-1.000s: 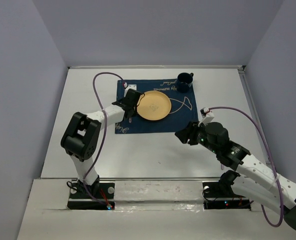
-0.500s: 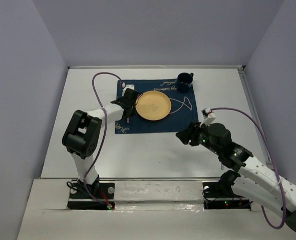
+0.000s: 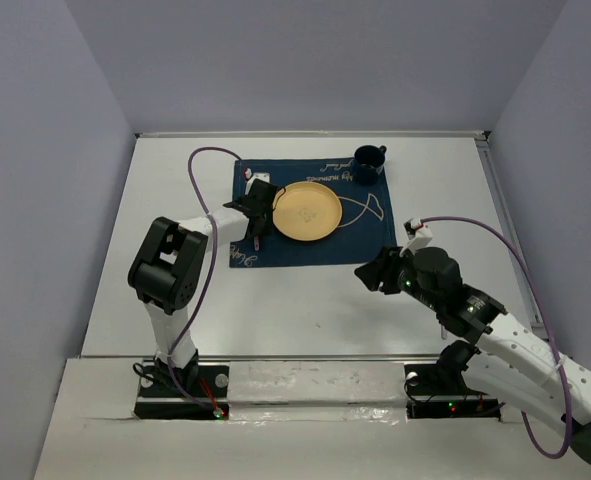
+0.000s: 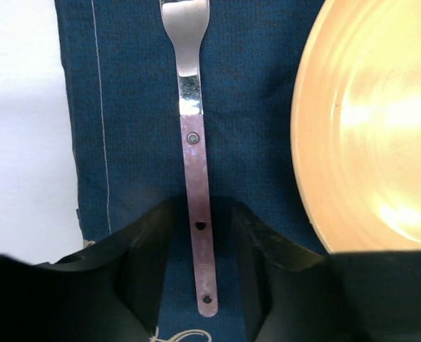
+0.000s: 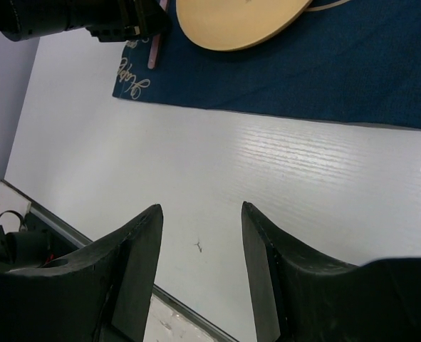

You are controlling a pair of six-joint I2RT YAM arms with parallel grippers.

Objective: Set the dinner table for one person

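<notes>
Free dinner table point(image 3: 305, 300) around crowded placemat point(image 3: 305, 252)

Place setting on a navy placemat point(image 3: 315, 250) with pale lettering.
A round yellow plate point(image 3: 307, 211) sits mid-mat; a fork point(image 4: 196, 142) with a riveted pinkish handle lies flat on the cloth just left of it, not touching; a dark blue mug point(image 3: 367, 164) stands at the far right corner.

cursive lettering point(image 5: 130, 80) on placemat point(image 3: 370, 232), illegible

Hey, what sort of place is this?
Probably a robot lab test cell, not a home: left arm and right arm bolted at a white table, bare grey walls around it, one placemat with plate, fork and mug.
</notes>
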